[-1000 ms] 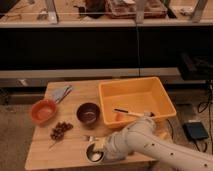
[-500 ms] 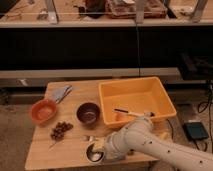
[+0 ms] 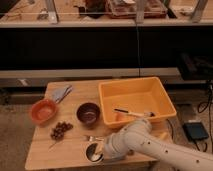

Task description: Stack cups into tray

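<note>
The grey-silver cup (image 3: 93,152) with a dark inside stands upright near the front edge of the wooden table (image 3: 45,150). My gripper (image 3: 106,148) is at the end of the white arm, which reaches in from the lower right. It sits right beside the cup's right side, seemingly touching it. The yellow-orange tray (image 3: 131,83) stands at the right of the table, behind the arm, and holds a dark-handled utensil (image 3: 131,113). The green cup is not in view.
A dark brown bowl (image 3: 88,112) stands left of the tray and an orange-red bowl (image 3: 43,111) at the far left. A bunch of grapes (image 3: 60,130), a grey-blue cloth (image 3: 61,93) and a small utensil (image 3: 92,138) lie on the table.
The arm's elbow has sunk slightly; the gripper stays beside the grey-silver cup, which has not moved.
</note>
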Robot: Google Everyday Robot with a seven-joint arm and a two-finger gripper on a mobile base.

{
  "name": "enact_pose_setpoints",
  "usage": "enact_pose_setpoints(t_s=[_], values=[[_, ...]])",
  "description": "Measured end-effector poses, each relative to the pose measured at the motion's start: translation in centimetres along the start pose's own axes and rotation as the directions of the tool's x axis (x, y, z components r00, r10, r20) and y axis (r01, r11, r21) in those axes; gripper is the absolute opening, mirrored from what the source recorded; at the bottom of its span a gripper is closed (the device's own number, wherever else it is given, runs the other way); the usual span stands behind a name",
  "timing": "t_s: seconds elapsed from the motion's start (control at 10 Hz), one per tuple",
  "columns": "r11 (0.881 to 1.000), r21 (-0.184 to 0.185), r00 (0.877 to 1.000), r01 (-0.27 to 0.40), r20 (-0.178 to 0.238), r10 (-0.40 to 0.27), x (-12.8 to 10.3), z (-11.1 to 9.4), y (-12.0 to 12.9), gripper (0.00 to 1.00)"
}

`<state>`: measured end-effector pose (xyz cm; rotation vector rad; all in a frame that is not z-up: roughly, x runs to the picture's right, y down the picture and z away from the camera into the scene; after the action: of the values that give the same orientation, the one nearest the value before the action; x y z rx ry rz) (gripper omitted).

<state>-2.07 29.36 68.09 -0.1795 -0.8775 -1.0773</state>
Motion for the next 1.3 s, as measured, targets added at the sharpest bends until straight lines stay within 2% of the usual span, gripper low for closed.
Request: enact_pose_setpoints(t_s=[0.2,0.5,0.8,0.9,1.1,1.2,1.3], values=[[1.000,-0.010,1.000,0.017,0.006,-0.017,-0.2,-0.1,-0.4,0.07],[0.999,0.008,0.999,0.046,0.008,-0.046,-0.5,-2.1,-1.8,0.06],[0.993,0.069,0.996,0.091,-0.007,-0.091,-0.4,-6.2,-4.3,0.06],[0.991,0.084,0.995,0.102,-0.027,-0.100,0.2,-8.2,-5.3,0.06],[0.988,0.115,0.994,0.105,-0.048,-0.100,2.5,-10.4,-6.5,0.06],[0.985,0.139,0.994,0.101,-0.057,-0.093,4.4,-11.1,-6.7,0.06],[0.983,0.164,0.994,0.089,-0.074,-0.077,7.4,-12.2,-6.9,0.06]])
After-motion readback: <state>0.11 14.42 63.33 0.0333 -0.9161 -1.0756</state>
